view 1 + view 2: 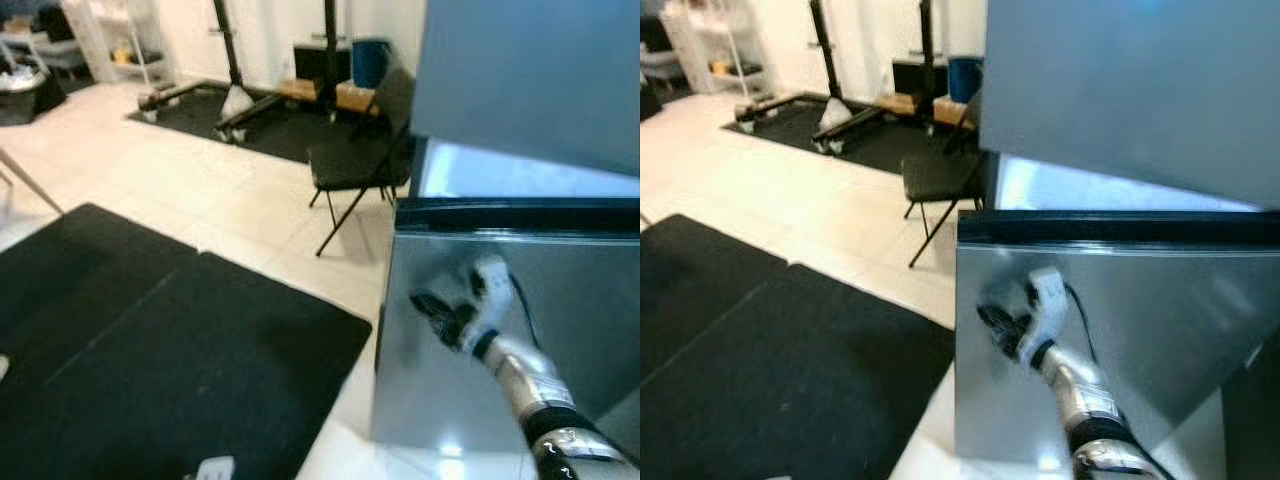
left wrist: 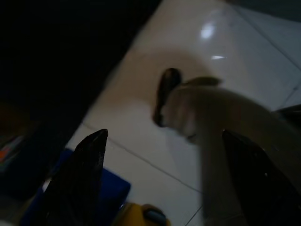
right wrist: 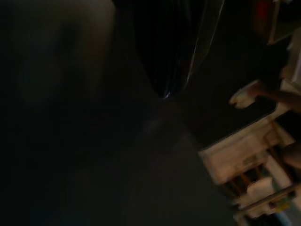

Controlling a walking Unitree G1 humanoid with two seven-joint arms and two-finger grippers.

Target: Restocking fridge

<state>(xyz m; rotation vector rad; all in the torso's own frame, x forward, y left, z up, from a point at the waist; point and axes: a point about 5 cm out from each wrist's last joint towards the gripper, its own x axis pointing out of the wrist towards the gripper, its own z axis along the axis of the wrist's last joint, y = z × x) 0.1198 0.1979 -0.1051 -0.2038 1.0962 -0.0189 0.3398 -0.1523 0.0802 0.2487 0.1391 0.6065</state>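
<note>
While the right arm reaches forward, its tool (image 1: 432, 303) sits against the steel face of the fridge (image 1: 560, 290), near that face's left edge and just below the dark gap under the upper door (image 1: 530, 70). Whether its black fingers are parted or closed I cannot tell — they are blurred and seen end-on, and nothing is seen in them. A white piece rides on the wrist, with a black cable trailing off it.

Pale glossy tile makes up the floor (image 1: 180, 170), and two black mats (image 1: 170, 360) lie edge to edge across its left half, the nearer one reaching close to the fridge's lower left corner. A black folding chair (image 1: 360, 165) stands on the tile just beside the fridge's far left side. Behind it, another dark mat carries black upright stands (image 1: 232, 60), a blue bin (image 1: 368, 60) and some boxes against a white wall.

Seen from the left wrist, the left tool (image 2: 164, 155) hangs over the tile with its two fingers (image 2: 84, 174) spread wide and empty — a blurred dark shape lies on the floor below. The right wrist view is mostly dark, with pale wooden furniture at one side.
</note>
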